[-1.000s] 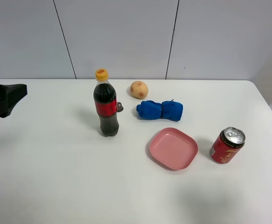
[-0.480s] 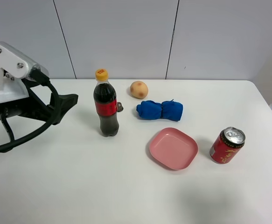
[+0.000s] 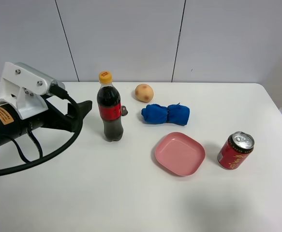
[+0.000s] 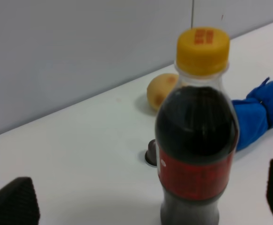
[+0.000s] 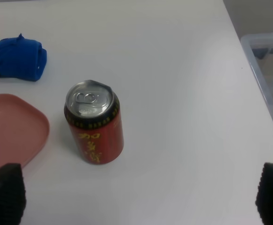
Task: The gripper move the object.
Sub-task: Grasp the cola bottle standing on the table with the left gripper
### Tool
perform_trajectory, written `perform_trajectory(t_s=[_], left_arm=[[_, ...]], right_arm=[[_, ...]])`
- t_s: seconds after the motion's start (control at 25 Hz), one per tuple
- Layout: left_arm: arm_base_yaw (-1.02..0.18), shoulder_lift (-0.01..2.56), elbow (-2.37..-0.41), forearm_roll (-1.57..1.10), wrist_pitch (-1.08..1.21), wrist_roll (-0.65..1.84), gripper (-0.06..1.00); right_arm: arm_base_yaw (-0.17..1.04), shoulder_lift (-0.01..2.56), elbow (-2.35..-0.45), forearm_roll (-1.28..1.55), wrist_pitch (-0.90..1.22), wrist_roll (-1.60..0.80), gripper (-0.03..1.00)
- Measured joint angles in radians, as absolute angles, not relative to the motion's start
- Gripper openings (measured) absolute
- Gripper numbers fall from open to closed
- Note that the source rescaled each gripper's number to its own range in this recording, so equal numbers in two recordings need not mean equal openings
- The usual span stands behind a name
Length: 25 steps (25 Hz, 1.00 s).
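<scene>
The cola bottle (image 3: 110, 112), with dark liquid, a red label and a yellow cap, stands upright on the white table (image 3: 82, 193), left of centre. My left gripper (image 3: 81, 114), black with a white bolted bracket and an orange label, is just left of the bottle and points at it. It is open and does not touch the bottle. In the left wrist view the bottle (image 4: 197, 140) stands ahead between the spread dark fingertips (image 4: 12, 202), and my left gripper (image 4: 144, 200) is empty. My right gripper (image 5: 138, 194) is open and empty. It is out of the exterior view.
A potato (image 3: 144, 93) and a rolled blue cloth (image 3: 166, 114) lie right of the bottle. A small dark object (image 3: 124, 110) sits just behind the bottle. A pink plate (image 3: 179, 153) and a red soda can (image 3: 235, 150) are at the right. A clear bin (image 5: 267, 70) stands beyond the table's right edge.
My left arm has come in from the left edge and moved right, toward the bottle. The bottle and the other things have not moved.
</scene>
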<state>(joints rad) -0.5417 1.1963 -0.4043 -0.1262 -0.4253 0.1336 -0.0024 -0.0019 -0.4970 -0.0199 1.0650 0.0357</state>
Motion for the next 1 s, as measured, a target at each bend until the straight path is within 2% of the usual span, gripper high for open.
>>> perform_trajectory(t_s=[0.32,1.0], left_arm=[[-0.542,1.314,-0.367,0.012,-0.622,-0.010,1.00],[-0.542,1.575,-0.367,0.063,-0.868,-0.024,1.00]], right_arm=[[-0.002,-0.002,-0.497,-0.020,1.065,0.036,1.00],[-0.002,-0.002,-0.497,-0.020,1.065,0.036,1.00]])
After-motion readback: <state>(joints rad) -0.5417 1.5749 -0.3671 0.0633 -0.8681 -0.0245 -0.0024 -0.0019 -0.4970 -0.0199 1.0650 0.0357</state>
